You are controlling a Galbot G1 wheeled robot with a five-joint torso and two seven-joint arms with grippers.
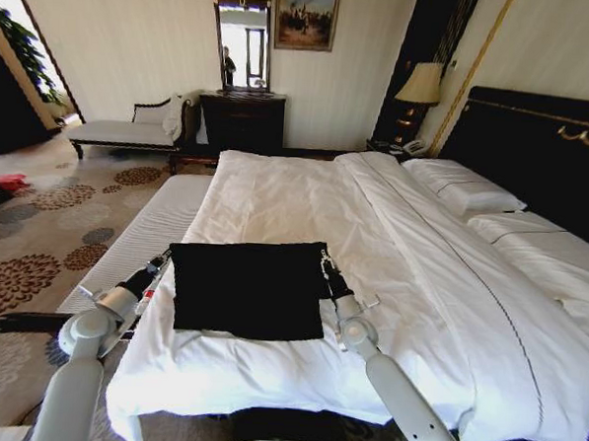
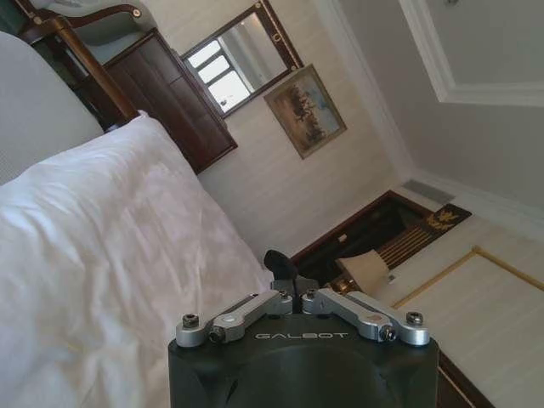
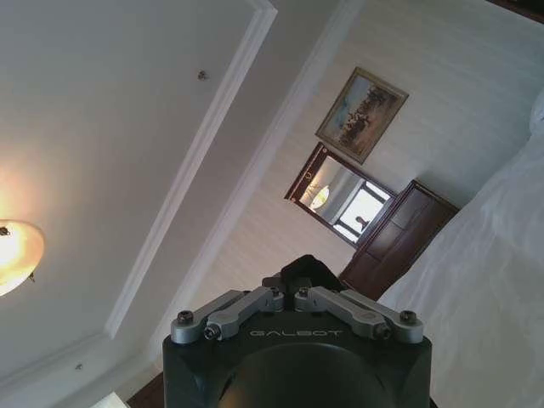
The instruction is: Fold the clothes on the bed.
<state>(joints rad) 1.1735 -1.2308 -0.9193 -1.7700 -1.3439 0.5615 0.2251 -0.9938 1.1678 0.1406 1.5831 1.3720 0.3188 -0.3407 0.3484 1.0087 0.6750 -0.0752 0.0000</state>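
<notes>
Near edge of bed (image 1: 266,387): black T-shirt (image 1: 247,287) hangs between the grippers above the white duvet as a neat rectangle, print not visible.

Left end effector (image 1: 164,260) at the shirt's upper left corner, clenched on the black fabric; left wrist view shows dark cloth between the fingertips (image 2: 280,265).

Right end effector (image 1: 326,265) at the upper right corner, likewise clenched on the T-shirt; dark cloth bunched at its tips (image 3: 304,272).

Beyond: pillows (image 1: 464,190) against dark headboard (image 1: 536,144). Far wall: dark dresser (image 1: 242,121), mirror (image 1: 242,40), chaise (image 1: 131,131)
</notes>
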